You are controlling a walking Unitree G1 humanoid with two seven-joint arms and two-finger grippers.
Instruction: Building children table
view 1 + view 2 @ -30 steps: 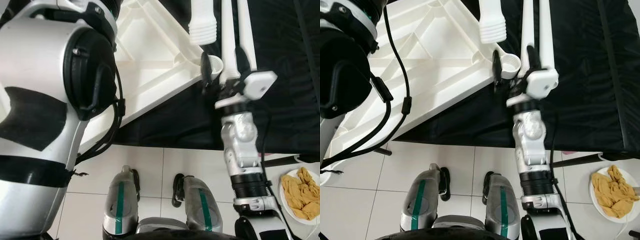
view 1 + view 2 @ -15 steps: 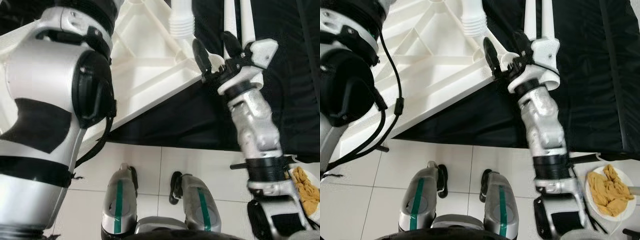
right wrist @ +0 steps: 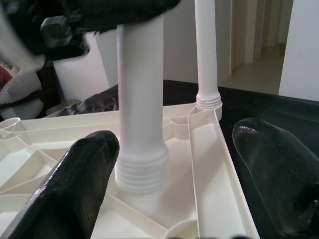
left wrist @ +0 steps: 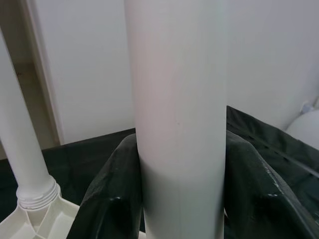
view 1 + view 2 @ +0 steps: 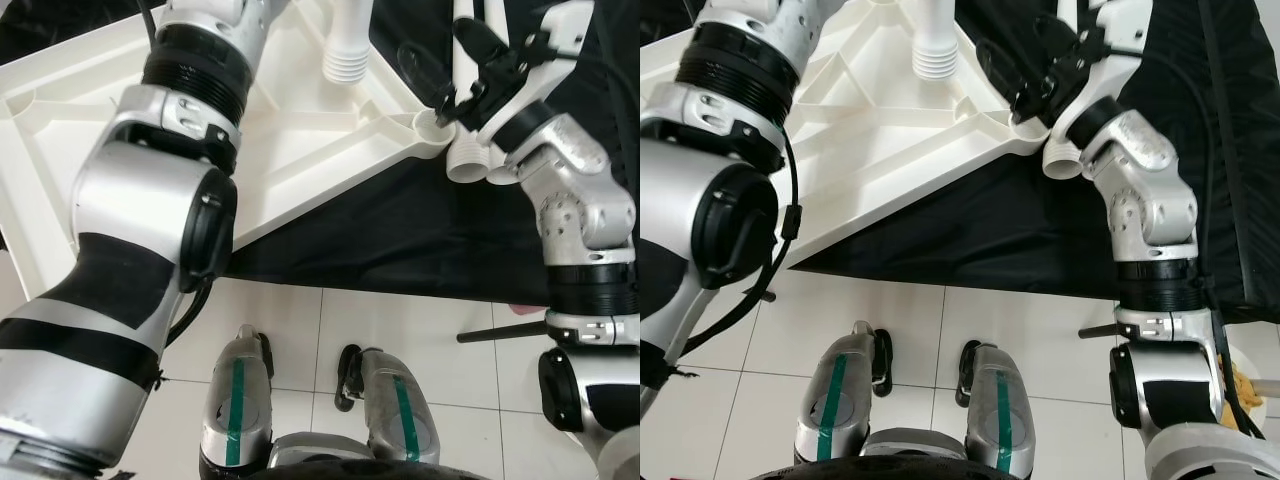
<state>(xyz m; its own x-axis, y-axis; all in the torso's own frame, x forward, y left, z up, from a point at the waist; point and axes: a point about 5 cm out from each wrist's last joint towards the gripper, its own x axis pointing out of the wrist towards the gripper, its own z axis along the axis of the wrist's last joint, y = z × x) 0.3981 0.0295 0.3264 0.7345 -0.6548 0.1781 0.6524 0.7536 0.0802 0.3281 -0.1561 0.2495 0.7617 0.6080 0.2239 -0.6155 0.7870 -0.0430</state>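
Head views: I've got the white tabletop (image 5: 300, 150) upside down on black cloth (image 5: 400, 240). Left gripper holds a leg (image 5: 347, 40) over the tabletop's middle; right gripper (image 5: 440, 75), jaws wide, sits at its corner socket (image 5: 430, 125).
Left wrist: jaws clamp the leg.
Right wrist: one leg (image 3: 207, 55) screwed in at the tabletop's far corner. Others remain, I'd say
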